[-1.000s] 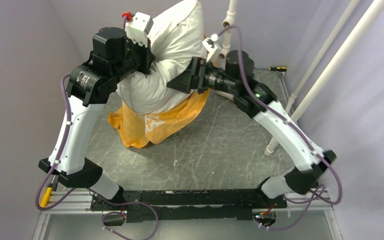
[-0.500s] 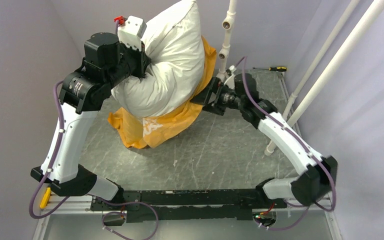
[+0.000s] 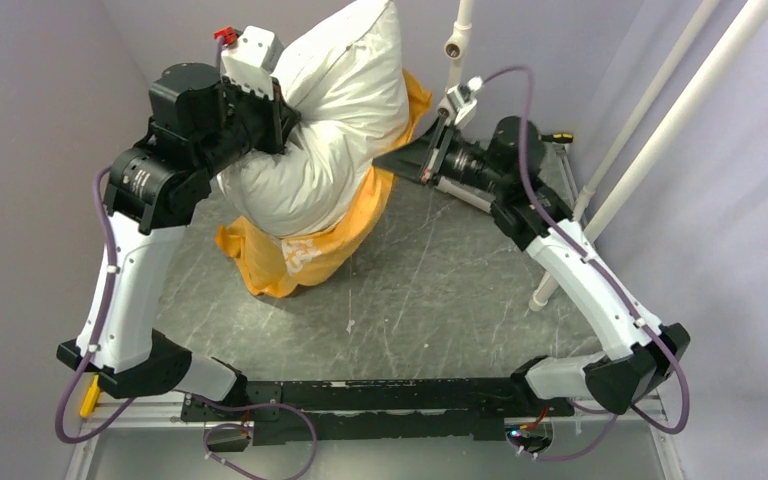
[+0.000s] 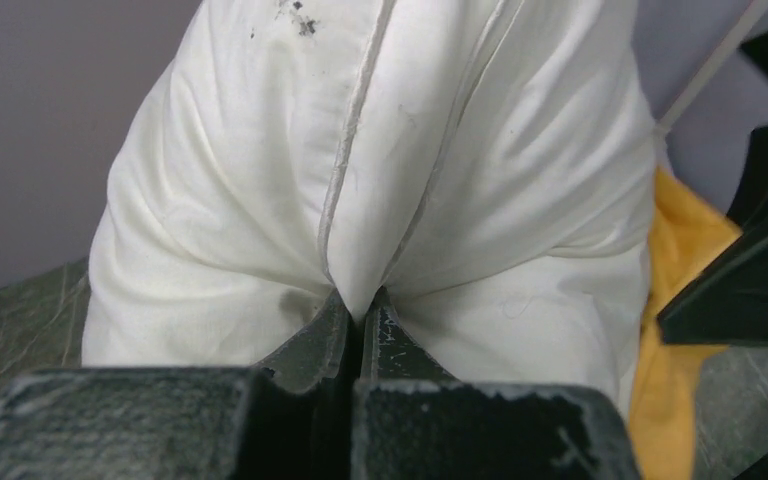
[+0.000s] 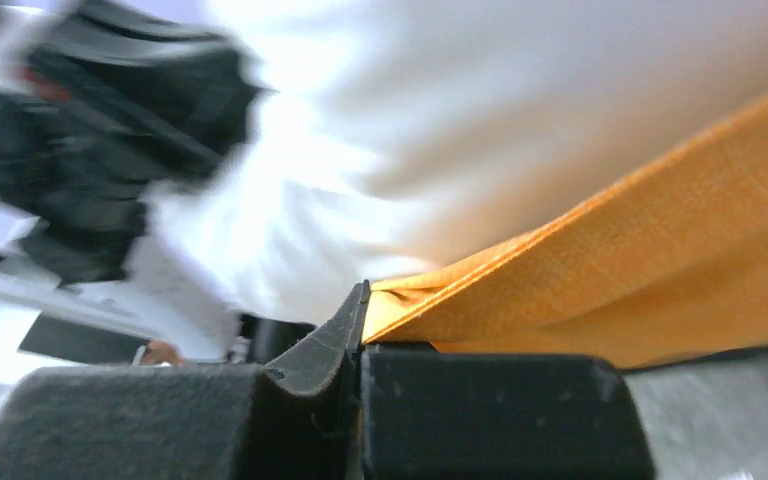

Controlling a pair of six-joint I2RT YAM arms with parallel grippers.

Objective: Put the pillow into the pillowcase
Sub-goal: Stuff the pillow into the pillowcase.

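Seen from above, the light is soft and even, falling from overhead with no hard shadows. The pillow is the brightest thing, near blown out toward 12 o'clock, its folds grey. The counter has a dull sheen and a faint shadow beside the pillowcase at 7 o'clock. The poles at 2 o'clock lean outward, stretched by a wide lens. The left wrist view is crisp on the pillow's seam; the left gripper at 6 o'clock is dark and slightly soft. The right wrist view is smeared. There the pillow is washed white at 12 o'clock and the left arm is a dark blur at 10 o'clock. Only the orange weave by the right gripper is sharp.
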